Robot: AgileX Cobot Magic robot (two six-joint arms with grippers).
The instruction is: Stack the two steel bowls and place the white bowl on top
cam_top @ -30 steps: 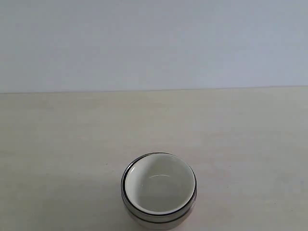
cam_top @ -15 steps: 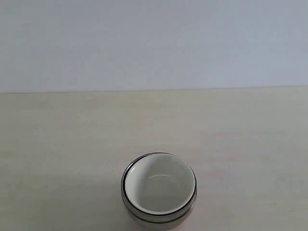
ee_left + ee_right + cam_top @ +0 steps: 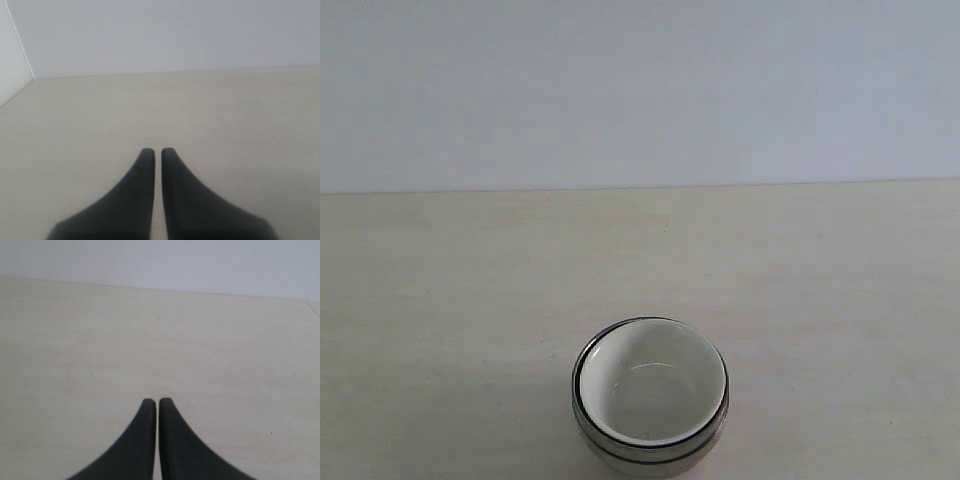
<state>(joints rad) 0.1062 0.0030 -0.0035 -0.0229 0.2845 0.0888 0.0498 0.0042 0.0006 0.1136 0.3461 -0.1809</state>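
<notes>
The white bowl (image 3: 650, 385) is sitting nested in the steel bowls (image 3: 620, 452) on the table (image 3: 440, 300), low in the exterior view's middle, while the left gripper (image 3: 155, 151) and right gripper (image 3: 158, 402) are hovering closed, empty.

My left gripper (image 3: 157, 151): black fingers (image 3: 142, 185) closed on themselves, only a thin slit between the tips. My right gripper (image 3: 158, 402): same state, tips together with a hairline gap. Both wrists pitched down and forward, tips pointing away from the cameras.
</notes>
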